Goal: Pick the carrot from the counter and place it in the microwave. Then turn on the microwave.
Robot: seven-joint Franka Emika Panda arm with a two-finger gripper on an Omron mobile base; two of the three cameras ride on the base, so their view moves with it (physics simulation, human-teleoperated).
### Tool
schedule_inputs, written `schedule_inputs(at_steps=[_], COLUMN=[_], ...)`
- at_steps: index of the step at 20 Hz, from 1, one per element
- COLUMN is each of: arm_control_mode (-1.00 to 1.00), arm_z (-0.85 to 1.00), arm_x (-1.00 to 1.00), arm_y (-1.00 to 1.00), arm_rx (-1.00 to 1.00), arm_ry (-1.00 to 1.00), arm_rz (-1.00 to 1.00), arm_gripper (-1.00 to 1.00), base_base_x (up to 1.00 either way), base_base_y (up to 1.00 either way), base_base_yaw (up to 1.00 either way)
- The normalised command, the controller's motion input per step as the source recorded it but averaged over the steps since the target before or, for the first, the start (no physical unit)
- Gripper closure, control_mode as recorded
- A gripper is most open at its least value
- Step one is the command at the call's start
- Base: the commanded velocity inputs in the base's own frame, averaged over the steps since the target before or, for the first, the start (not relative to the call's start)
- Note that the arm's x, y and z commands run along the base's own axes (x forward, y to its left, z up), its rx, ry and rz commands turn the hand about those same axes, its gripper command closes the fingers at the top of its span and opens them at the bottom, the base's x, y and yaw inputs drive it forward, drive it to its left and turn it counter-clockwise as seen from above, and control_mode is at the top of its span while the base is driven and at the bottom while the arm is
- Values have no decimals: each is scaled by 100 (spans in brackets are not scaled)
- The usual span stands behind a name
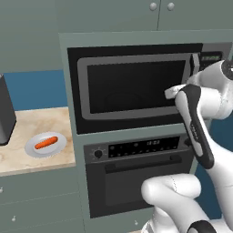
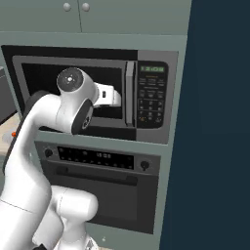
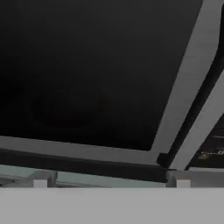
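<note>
Judging the small orange tapered carrot (image 1: pixel 46 143) on its round grey plate (image 1: pixel 32 150) light, stiff, slightly slippery; I'd pinch mid-length. My tool (image 3: pixel 111 179) stands spread, empty, facing the black microwave (image 1: pixel 132 86).

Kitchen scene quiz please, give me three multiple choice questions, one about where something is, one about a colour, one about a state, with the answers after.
1. Where does the carrot lie?
A. on the grey plate on the counter
B. inside the microwave
C. between the gripper's fingers

2. What colour is the carrot?
A. green
B. orange
C. white

3. How is the microwave door?
A. closed
B. wide open
C. missing

Answers: 1 A, it rests on the plate left of the microwave. 2 B, plainly orange. 3 A, the grey-framed window sits flush.
</note>
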Motion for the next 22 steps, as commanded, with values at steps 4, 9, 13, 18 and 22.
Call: schedule_inputs(at_steps=[4, 9, 13, 18, 22], arm_control_mode=[-100, -100, -100, -100, -100], arm_z=[30, 24, 11, 1, 0], arm_x=[-1, 0, 0, 0, 1], arm_y=[-42, -38, -36, -27, -12], arm_rx=[0, 1, 2, 1, 0], arm_ry=[-30, -29, -24, -18, -16], arm_rz=[0, 0, 0, 0, 0], arm_gripper=[-100, -100, -100, -100, -100], base_base_x=[0, 0, 0, 0, 0], base_base_y=[0, 0, 0, 0, 0], base_base_yaw=[0, 0, 0, 0, 0])
